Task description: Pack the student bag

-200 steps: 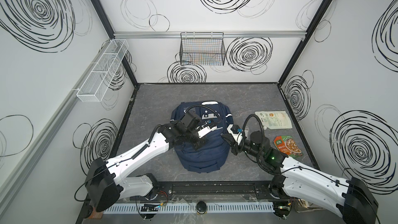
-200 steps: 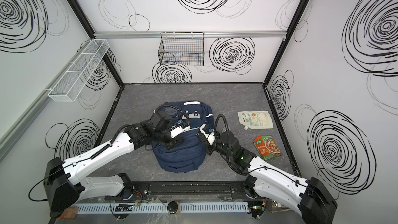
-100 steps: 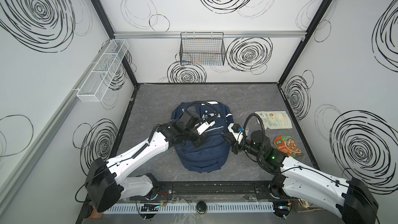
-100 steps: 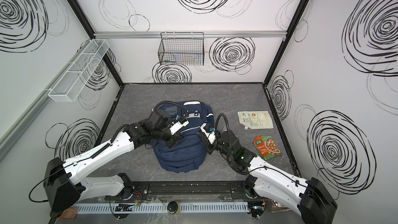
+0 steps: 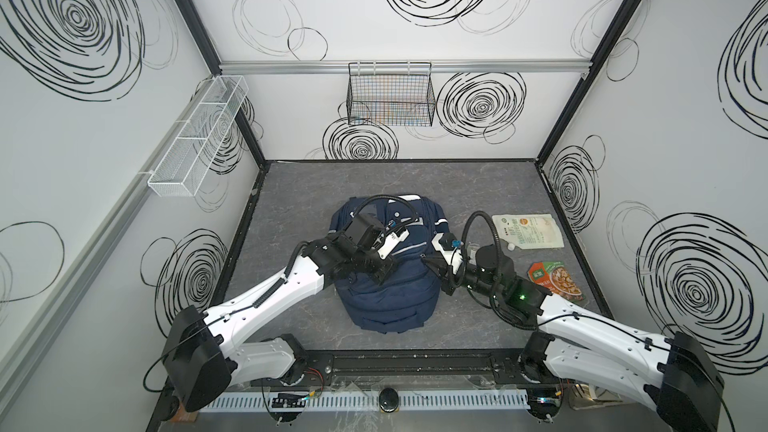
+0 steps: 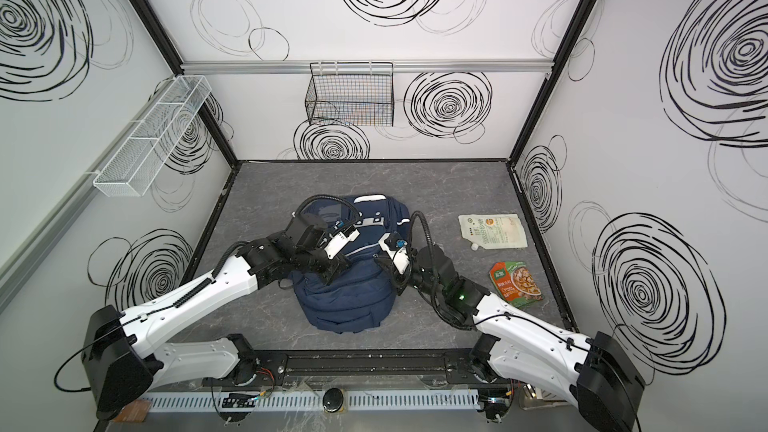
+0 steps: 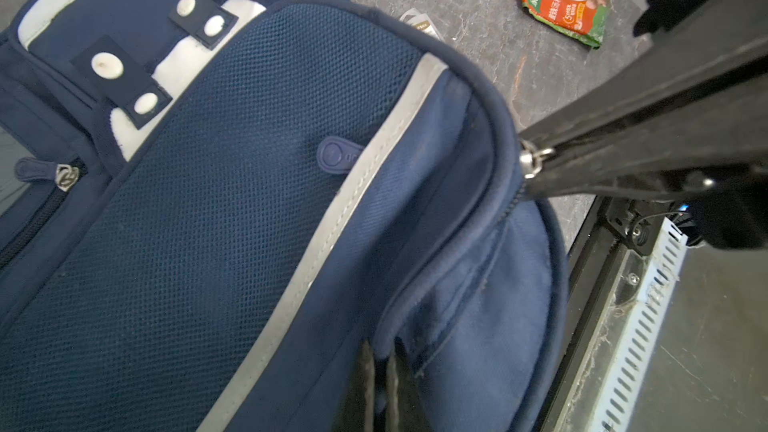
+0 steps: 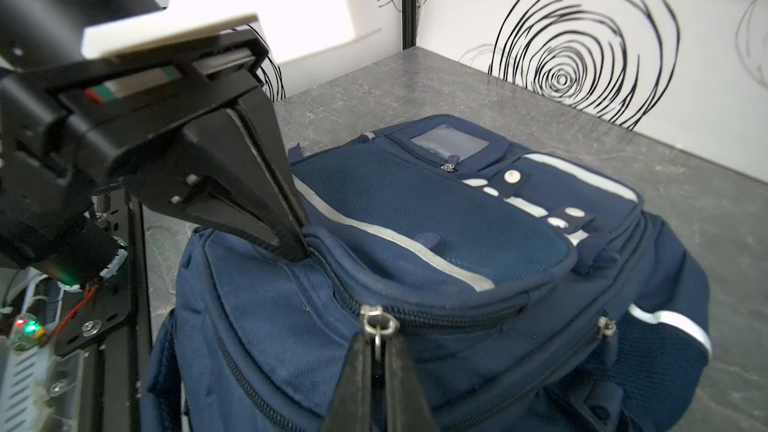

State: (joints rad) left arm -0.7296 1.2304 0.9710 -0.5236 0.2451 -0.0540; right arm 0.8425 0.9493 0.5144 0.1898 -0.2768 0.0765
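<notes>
The left end effector (image 8: 297, 248) has just closed the last bit, and its wrist has tipped a little toward the back wall. The right end effector (image 8: 376, 353) has hardly moved. Both now stand together. The right is clamped on the metal zip pull (image 8: 376, 324). The left, as far as I can tell from this angle, pinches the fabric beside the zip line.

I'd say this is the bracing hold before unzipping. The zip looks closed, and the white pouch (image 5: 528, 231) and the orange packet (image 5: 555, 279) are lying out on the worktop (image 5: 299, 201), so packing proper hasn't started.

The student bag (image 5: 390, 301) lies flat in the middle of the worktop, front panel up. The left arm reaches across it from the front left corner, wrist bent so the tips point down into the seam. The right arm comes in low from the front right, with its tips at the bag's right side.
</notes>
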